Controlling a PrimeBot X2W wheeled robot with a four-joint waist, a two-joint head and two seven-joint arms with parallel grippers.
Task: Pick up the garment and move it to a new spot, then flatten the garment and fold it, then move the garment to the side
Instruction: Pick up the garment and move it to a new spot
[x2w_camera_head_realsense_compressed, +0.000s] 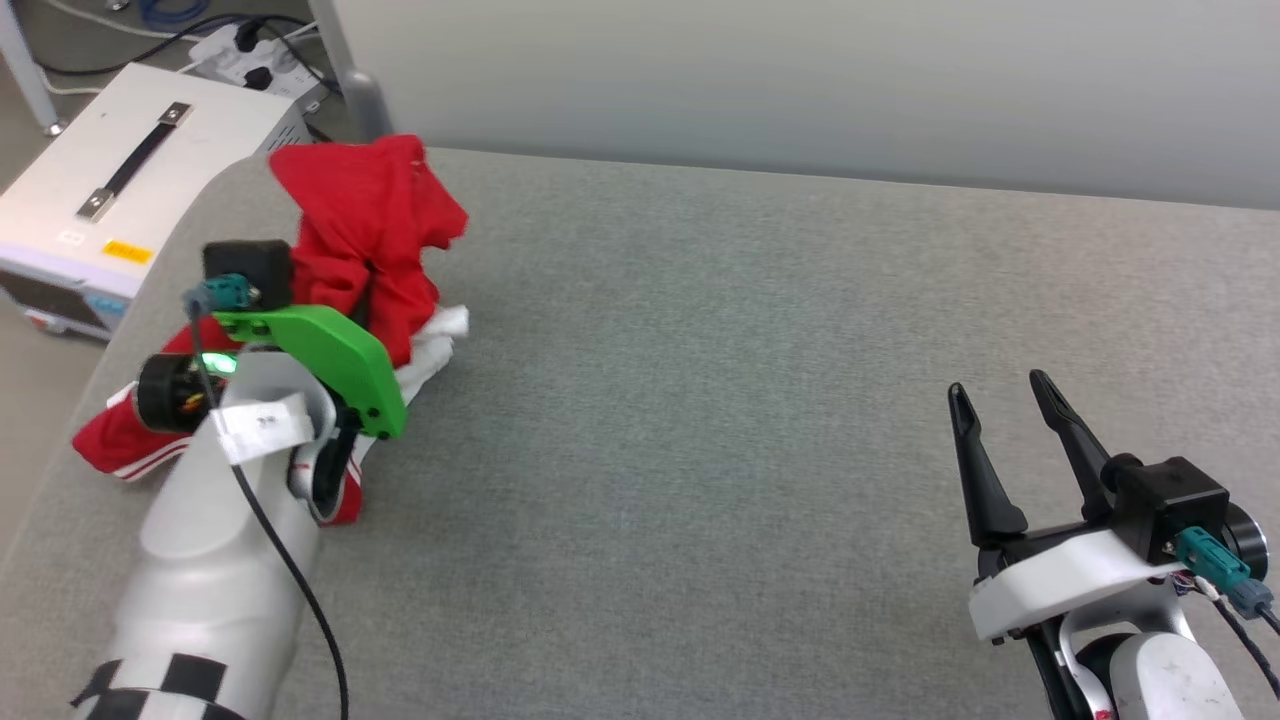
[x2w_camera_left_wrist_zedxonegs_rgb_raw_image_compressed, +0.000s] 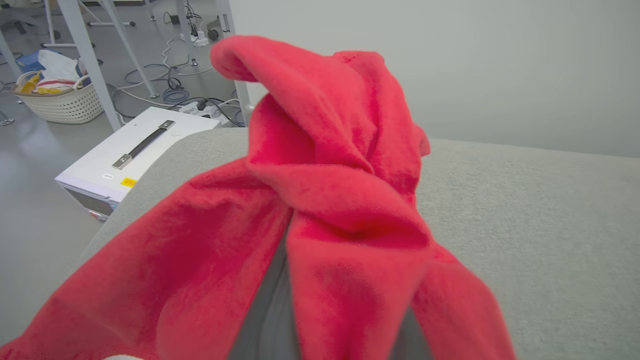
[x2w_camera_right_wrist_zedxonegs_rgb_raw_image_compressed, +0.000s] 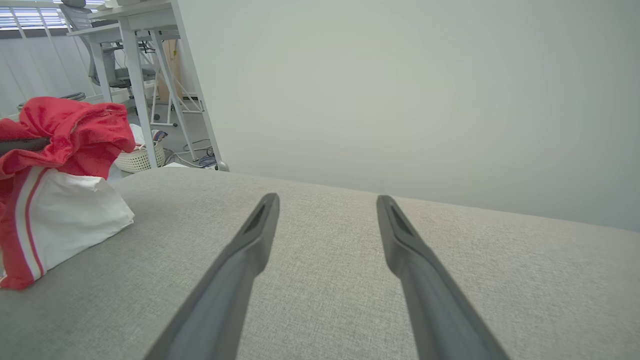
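Observation:
The garment (x2w_camera_head_realsense_compressed: 370, 210) is a red bundle with a white sleeve (x2w_camera_head_realsense_compressed: 440, 330) and striped trim, bunched at the far left of the grey padded table (x2w_camera_head_realsense_compressed: 750, 400). Its upper part is raised off the surface while its lower part rests near the table's left edge. My left gripper (x2w_camera_head_realsense_compressed: 355, 300) is shut on the garment, with its fingers buried in the folds. In the left wrist view the red cloth (x2w_camera_left_wrist_zedxonegs_rgb_raw_image_compressed: 340, 200) drapes over them. My right gripper (x2w_camera_head_realsense_compressed: 998, 385) stands open and empty at the near right, far from the garment (x2w_camera_right_wrist_zedxonegs_rgb_raw_image_compressed: 65, 130), well above bare table (x2w_camera_right_wrist_zedxonegs_rgb_raw_image_compressed: 327, 200).
A white case with a black handle (x2w_camera_head_realsense_compressed: 130, 170) stands on the floor beside the table's left edge, with a power strip and cables behind it. A woven basket (x2w_camera_left_wrist_zedxonegs_rgb_raw_image_compressed: 60, 102) and metal table legs stand farther off. A pale wall runs along the far edge.

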